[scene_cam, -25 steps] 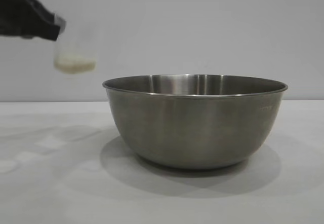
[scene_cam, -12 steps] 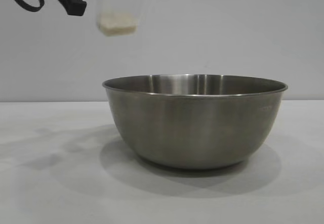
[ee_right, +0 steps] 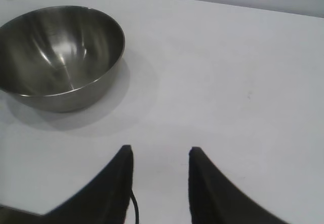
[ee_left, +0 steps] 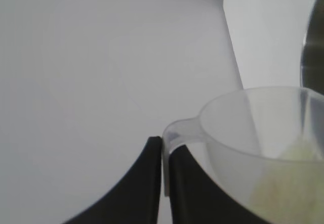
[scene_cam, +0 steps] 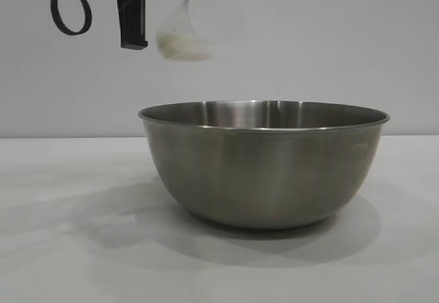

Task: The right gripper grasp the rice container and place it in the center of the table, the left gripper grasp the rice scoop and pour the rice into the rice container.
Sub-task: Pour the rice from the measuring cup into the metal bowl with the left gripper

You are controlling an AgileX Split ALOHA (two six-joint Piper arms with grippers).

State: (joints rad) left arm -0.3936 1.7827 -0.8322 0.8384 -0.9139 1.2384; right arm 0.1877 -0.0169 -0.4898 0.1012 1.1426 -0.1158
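One translucent plastic rice scoop [scene_cam: 194, 27], handle in clamped left pincer [ee_left: 165, 155], w/ grainy rice [scene_cam: 184, 44]

Ext cam: desk [scene_cam: 62, 248] level, close, side-on to bowl [scene_cam: 264, 166]. R wrist cam: high, farther back, bowl at 10 o'clock. Both share bowl.

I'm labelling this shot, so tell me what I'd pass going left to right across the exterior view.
Black cable loop → left gripper, its fingers shut on the handle → rice scoop, tilted, with rice in it → rice container, standing lower on the table. The scoop hangs above the container's left rim.
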